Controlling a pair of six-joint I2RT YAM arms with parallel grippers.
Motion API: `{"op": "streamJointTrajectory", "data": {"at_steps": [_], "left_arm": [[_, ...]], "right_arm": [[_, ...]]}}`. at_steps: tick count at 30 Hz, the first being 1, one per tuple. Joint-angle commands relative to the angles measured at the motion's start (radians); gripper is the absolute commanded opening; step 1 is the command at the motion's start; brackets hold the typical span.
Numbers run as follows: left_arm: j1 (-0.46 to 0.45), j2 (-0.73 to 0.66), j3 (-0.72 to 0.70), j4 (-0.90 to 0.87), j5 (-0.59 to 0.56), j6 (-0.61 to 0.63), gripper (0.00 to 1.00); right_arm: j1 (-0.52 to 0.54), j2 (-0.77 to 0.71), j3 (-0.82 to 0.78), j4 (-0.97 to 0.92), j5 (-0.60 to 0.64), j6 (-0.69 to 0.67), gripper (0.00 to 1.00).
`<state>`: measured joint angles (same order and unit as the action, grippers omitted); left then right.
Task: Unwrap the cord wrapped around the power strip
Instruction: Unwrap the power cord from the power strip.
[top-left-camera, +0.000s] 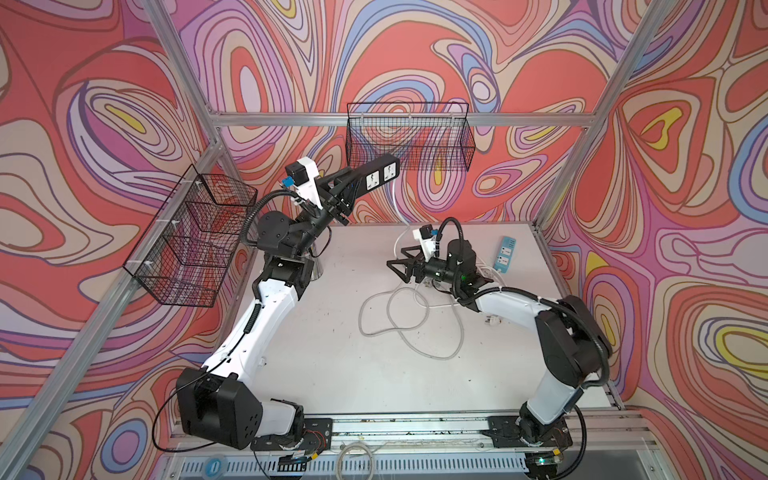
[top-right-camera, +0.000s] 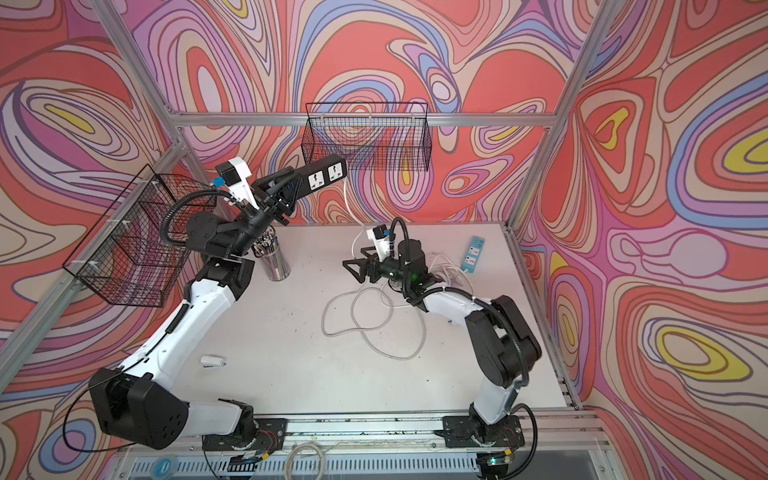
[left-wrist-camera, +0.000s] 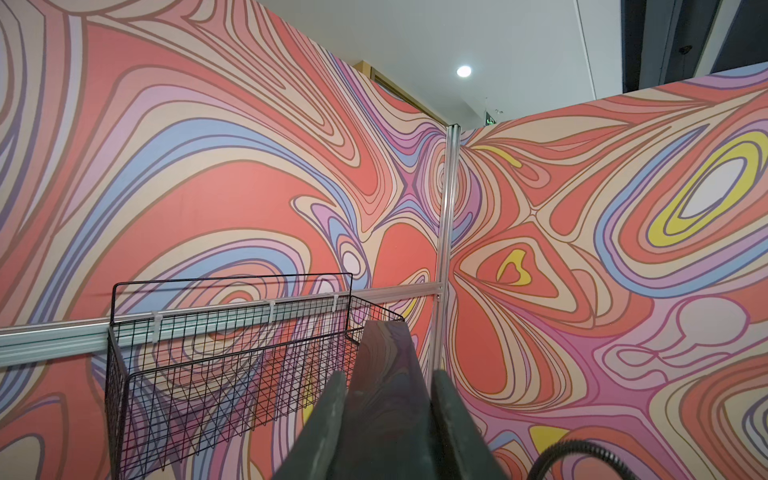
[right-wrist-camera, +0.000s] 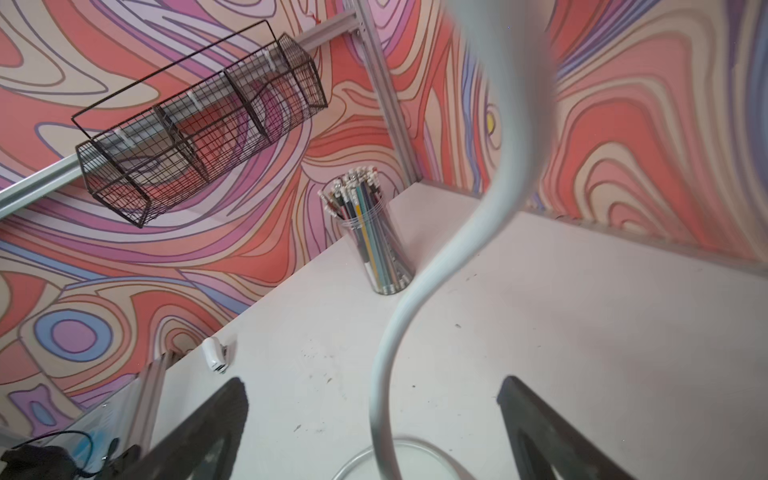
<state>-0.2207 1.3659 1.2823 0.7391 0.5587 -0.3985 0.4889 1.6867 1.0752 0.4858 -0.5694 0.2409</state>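
1. Black wire mesh comes first on the far left: a wire basket (top-left-camera: 195, 245) hangs on the side frame and plays no part in our job.
2. Next comes the left claw (top-left-camera: 338, 187), raised high above the table (top-left-camera: 324, 353). Its jaws are clamped on the near end of the black power strip (top-left-camera: 380, 172). In the left wrist view both fingers (left-wrist-camera: 320, 424) press against the strip's sides. The strip juts out toward the back wall, tilted upward, sockets facing the top views.
3. Below that arm a clear pencil cup (top-right-camera: 272, 259) stands at the back of the table, apart from everything we handle.
4. From the strip's far end the white cord (top-left-camera: 395, 199) drops to the table and spreads in loose loops. We see no turns on the exposed part of the strip. Whether any remain under the jaws we cannot tell. We judge the unwinding to be at or near its last turn.
5. Beside the hanging cord, the right claw (top-left-camera: 397, 257) hovers low over the table, jaws spread wide. In the right wrist view the cord runs between its fingers (right-wrist-camera: 228, 399) and neither pinches it, so this claw holds nothing.
6. We think the next move calls for closing the right claw on the cord and drawing it away from the strip. That pull should be gentle, so the loops do not tangle.
7. Farthest right, a blue power strip (top-left-camera: 505, 254) lies flat near the table's edge, and we judge it a bystander.
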Motion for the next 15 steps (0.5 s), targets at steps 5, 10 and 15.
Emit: {"op": "streamJointTrajectory", "data": {"at_steps": [5, 10, 15], "left_arm": [[0.013, -0.014, 0.023, -0.081, 0.160, -0.027, 0.00], [0.013, -0.014, 0.045, -0.254, 0.245, 0.031, 0.00], [0.013, -0.012, 0.063, -0.405, 0.333, 0.127, 0.00]], "right_arm": [[0.006, -0.250, 0.063, -0.462, 0.187, -0.394, 0.98], [0.007, -0.378, 0.078, -0.557, 0.288, -0.528, 0.98], [0.024, -0.449, 0.069, -0.516, 0.324, -0.639, 0.98]]}}
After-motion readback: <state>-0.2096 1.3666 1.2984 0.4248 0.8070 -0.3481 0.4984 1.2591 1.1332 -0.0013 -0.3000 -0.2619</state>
